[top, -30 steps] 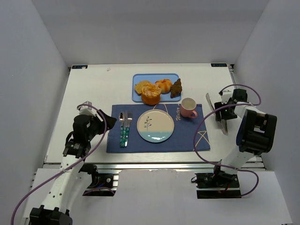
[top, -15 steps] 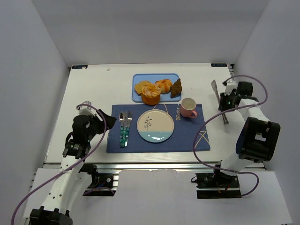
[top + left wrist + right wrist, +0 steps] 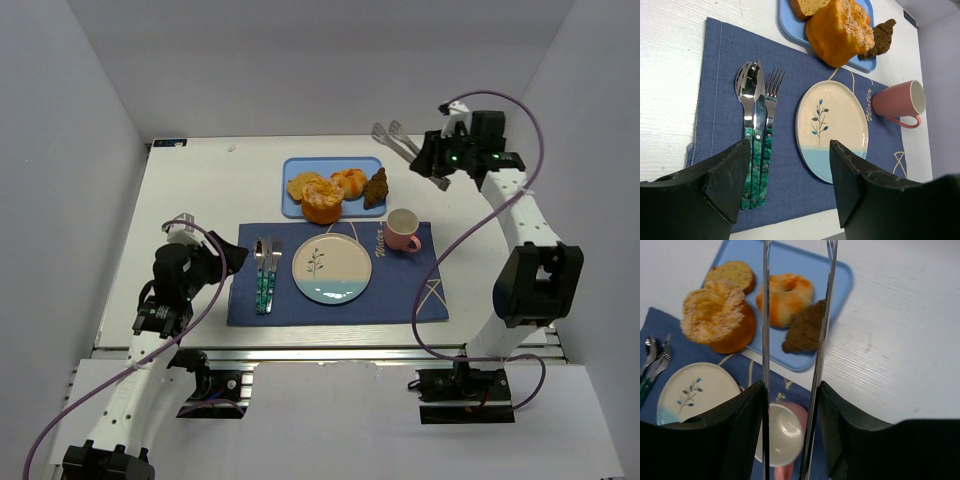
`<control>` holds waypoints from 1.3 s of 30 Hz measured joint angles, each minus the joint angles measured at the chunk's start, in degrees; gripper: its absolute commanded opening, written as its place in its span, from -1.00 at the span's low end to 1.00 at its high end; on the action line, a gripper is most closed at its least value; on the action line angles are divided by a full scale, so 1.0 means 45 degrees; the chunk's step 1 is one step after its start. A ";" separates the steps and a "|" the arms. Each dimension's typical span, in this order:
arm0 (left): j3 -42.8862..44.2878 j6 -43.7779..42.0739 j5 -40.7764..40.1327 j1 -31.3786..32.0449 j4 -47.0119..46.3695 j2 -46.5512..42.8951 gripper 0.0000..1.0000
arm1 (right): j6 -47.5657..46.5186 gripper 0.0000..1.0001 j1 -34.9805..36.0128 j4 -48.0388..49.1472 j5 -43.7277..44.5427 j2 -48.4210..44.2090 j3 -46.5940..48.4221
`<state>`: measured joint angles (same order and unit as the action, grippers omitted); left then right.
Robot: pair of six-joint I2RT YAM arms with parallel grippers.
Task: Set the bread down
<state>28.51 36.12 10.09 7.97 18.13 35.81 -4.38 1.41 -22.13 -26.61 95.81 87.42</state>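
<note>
Okay, the bread (image 3: 349,182) sits on the blue tray (image 3: 296,163) near the far edge of the counter, about mid-width. In the right wrist view we see its lobes and paler creases. A dark brown pastry (image 3: 376,188) lies just beside it on the side toward the right edge. A flat yellow slice (image 3: 302,184) lies on its other side. A larger orange bun (image 3: 322,202) with a crumbly top sits at the tray's near rim.

Nearer us, a blue placemat (image 3: 400,292) holds a plate (image 3: 331,270), a pink cup (image 3: 402,230) and a spoon, knife and fork (image 3: 265,275), side by side.

The right claw (image 3: 433,163) is up near the far right corner, clenched on metal tongs (image 3: 398,140). The tong arms stand apart. From that wrist they frame the bread, well above it and not touching.

The left claw (image 3: 232,262) hovers by the placemat's left end, toward the counter's left edge. Its fingers (image 3: 725,175) are spread and hold nothing.
</note>
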 measured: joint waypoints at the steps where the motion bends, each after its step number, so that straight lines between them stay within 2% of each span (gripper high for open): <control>1: 0.0053 0.0000 0.0000 0.0000 0.0019 0.0000 0.47 | 0.0160 0.00 0.0355 0.0005 -0.0068 0.0306 0.0180; 8: 0.0350 0.0000 -0.0063 0.0000 0.0345 -0.0015 0.47 | 0.0398 0.01 0.1506 -0.0146 -0.0068 0.1637 0.0709; 17: 0.0364 0.0029 -0.0155 0.0000 0.0879 -0.0233 0.47 | -0.2851 0.04 0.3036 -0.1588 0.0913 0.1880 0.1744; 23: 0.0364 0.0063 -0.0155 0.0000 0.0967 -0.0282 0.47 | -0.5051 0.06 0.2997 -0.2807 0.1831 0.2419 0.3230; 39: 0.0364 0.0092 -0.0151 0.0000 0.0942 -0.0379 0.47 | -0.9214 0.12 0.2987 -0.4775 0.3385 0.2424 0.3313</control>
<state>30.15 36.53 9.41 7.97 22.37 34.11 -45.84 14.85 -43.62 -11.38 106.72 102.32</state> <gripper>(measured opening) 0.735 0.559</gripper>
